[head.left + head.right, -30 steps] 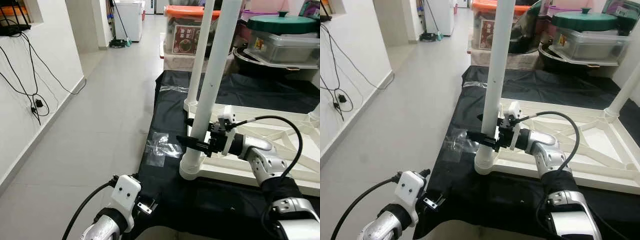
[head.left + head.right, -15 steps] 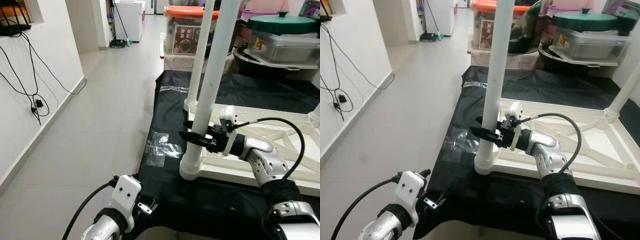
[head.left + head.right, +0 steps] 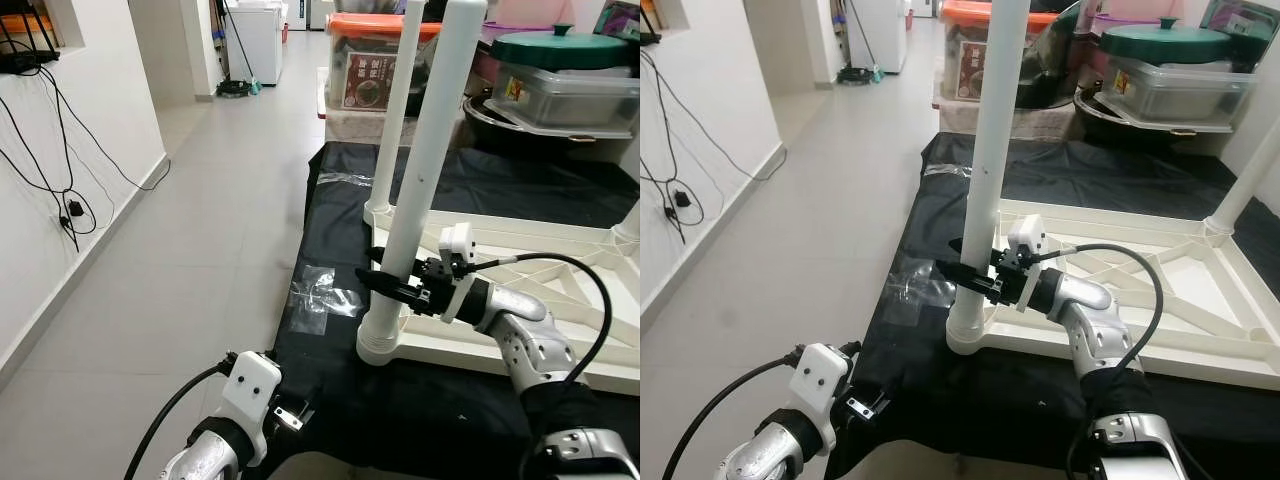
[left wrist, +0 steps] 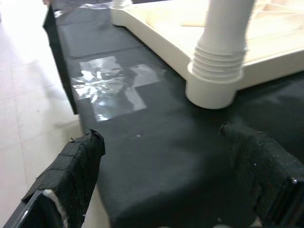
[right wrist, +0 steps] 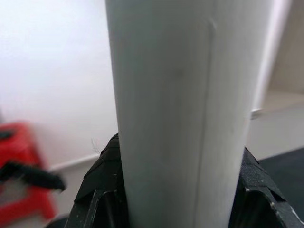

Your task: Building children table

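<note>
Right gripper [image 3: 392,288] clamped on upright table leg [image 3: 420,190], frame centre, axis vertical into corner socket [image 3: 378,345]; left gripper [image 4: 166,166] idle, fingers apart.

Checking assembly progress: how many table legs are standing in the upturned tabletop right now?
3 show. The near-corner leg, gripped by the right tool; a second leg at the corner behind it; a third at the far right corner. A fourth corner lies out of frame.

A black mat [image 3: 330,370] (draped over a raised table) carries the upturned table frame [image 3: 520,300].
</note>
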Available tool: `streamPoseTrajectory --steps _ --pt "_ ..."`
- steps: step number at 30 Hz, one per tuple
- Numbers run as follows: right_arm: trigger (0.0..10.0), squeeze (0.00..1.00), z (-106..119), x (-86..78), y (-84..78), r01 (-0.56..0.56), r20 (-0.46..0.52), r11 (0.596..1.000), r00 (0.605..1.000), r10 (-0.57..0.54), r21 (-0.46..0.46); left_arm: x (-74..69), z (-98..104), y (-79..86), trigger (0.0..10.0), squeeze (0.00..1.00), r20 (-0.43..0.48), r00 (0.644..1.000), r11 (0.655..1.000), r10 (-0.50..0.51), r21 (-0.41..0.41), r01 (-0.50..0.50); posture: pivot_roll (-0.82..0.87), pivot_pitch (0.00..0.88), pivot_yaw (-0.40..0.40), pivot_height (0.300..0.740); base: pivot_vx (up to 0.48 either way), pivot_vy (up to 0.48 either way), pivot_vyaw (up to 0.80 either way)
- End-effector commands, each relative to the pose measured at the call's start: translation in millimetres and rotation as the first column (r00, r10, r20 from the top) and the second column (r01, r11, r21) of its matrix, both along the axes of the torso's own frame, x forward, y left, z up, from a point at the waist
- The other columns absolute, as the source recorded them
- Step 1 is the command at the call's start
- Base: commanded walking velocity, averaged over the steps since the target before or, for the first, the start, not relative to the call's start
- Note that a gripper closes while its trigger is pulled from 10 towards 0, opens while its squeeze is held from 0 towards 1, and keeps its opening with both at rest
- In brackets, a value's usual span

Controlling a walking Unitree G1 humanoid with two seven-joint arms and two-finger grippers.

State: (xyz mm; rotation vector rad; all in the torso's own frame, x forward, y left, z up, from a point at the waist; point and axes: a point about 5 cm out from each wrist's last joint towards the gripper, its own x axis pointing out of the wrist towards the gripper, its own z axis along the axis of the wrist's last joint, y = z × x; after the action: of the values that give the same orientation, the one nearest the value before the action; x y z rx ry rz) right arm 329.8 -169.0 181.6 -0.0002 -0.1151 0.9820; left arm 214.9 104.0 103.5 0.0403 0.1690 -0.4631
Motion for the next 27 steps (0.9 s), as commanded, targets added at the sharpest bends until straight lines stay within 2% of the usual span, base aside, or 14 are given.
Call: streamPoseTrajectory --steps 1,7,10,12,17,18,19,20,21,23,24,25,26,27 --pt "0.0 0.0 -15.9 -0.2 1.5 0.117 -0.069 0.993 0.991 -0.117 -0.012 2.3 -3.0 1.0 10.0 0.0 -0.021 1.0 1.0 0.009 -0.008 -0.009 0.08 0.016 -0.034 0.74 0.0 0.0 0.0" --pt "0.0 0.0 -18.0 -0.9 2.6 0.217 -0.078 0.976 0.973 -0.216 0.01 3.0 -3.1 0.6 10.0 0.0 -0.02 1.0 1.0 0.005 -0.006 -0.005 0.08 0.018 -0.032 0.74 0.0 0.0 0.0" --pt "0.0 0.0 -21.0 -2.6 1.2 0.368 -0.077 0.929 0.928 -0.365 0.031 3.1 -2.6 0.5 10.0 0.0 -0.017 1.0 1.0 0.003 -0.005 -0.003 0.07 0.021 -0.031 0.74 0.0 0.0 0.0" --pt "0.0 0.0 -21.0 -2.6 1.2 0.368 -0.077 0.929 0.928 -0.365 0.031 3.1 -2.6 0.5 10.0 0.0 -0.017 1.0 1.0 0.003 -0.005 -0.003 0.07 0.021 -0.031 0.74 0.0 0.0 0.0" --pt "0.0 0.0 -25.0 -7.5 -1.6 0.505 -0.086 0.862 0.861 -0.501 0.045 3.0 -2.1 0.5 10.0 0.0 -0.017 1.0 1.0 0.004 -0.006 -0.004 0.07 0.023 -0.031 0.74 0.0 0.0 0.0" --pt "0.0 0.0 -27.3 -10.0 -3.7 0.593 -0.085 0.804 0.804 -0.589 0.043 3.3 -1.9 0.7 10.0 0.0 -0.017 1.0 1.0 0.004 -0.006 -0.004 0.07 0.026 -0.03 0.74 0.0 0.0 0.0" --pt "0.0 0.0 -27.3 -10.0 -3.7 0.593 -0.085 0.804 0.804 -0.589 0.043 3.3 -1.9 0.7 10.0 0.0 -0.017 1.0 1.0 0.004 -0.006 -0.004 0.07 0.026 -0.03 0.74 0.0 0.0 0.0" --pt "0.0 0.0 -29.1 -12.3 -5.4 0.673 -0.081 0.739 0.739 -0.669 0.04 3.7 -1.7 0.8 10.0 0.0 -0.017 1.0 1.0 0.004 -0.007 -0.004 0.07 0.027 -0.03 0.74 0.0 0.0 0.0" --pt "0.0 0.0 -29.1 -12.3 -5.4 0.673 -0.081 0.739 0.739 -0.669 0.04 3.7 -1.7 0.8 10.0 0.0 -0.017 1.0 1.0 0.004 -0.007 -0.004 0.07 0.027 -0.03 0.74 0.0 0.0 0.0" --pt "0.0 0.0 -31.8 -18.0 -9.6 0.839 -0.082 0.544 0.544 -0.835 0.028 4.4 -1.3 1.1 10.0 0.0 -0.017 1.0 1.0 0.004 -0.007 -0.004 0.07 0.029 -0.029 0.74 0.0 0.0 0.0" --pt "0.0 0.0 -31.8 -18.0 -9.6 0.839 -0.082 0.544 0.544 -0.835 0.028 4.4 -1.3 1.1 10.0 0.0 -0.017 1.0 1.0 0.004 -0.007 -0.004 0.07 0.029 -0.029 0.74 0.0 0.0 0.0" --pt "0.0 0.0 -31.9 -21.1 -8.8 0.894 -0.084 0.448 0.448 -0.89 0.022 4.8 -1.4 1.4 10.0 0.0 -0.017 1.0 1.0 0.004 -0.007 -0.004 0.07 0.03 -0.029 0.74 0.0 0.0 0.0" --pt "0.0 0.0 -31.9 -21.1 -8.8 0.894 -0.084 0.448 0.448 -0.89 0.022 4.8 -1.4 1.4 10.0 0.0 -0.017 1.0 1.0 0.004 -0.007 -0.004 0.07 0.03 -0.029 0.74 0.0 0.0 0.0" --pt "0.0 0.0 -31.5 -23.2 -6.0 0.928 -0.088 0.373 0.373 -0.924 0.02 4.9 -1.4 1.6 10.0 0.0 -0.018 1.0 1.0 0.004 -0.006 -0.004 0.07 0.029 -0.026 0.74 0.0 0.0 0.0"
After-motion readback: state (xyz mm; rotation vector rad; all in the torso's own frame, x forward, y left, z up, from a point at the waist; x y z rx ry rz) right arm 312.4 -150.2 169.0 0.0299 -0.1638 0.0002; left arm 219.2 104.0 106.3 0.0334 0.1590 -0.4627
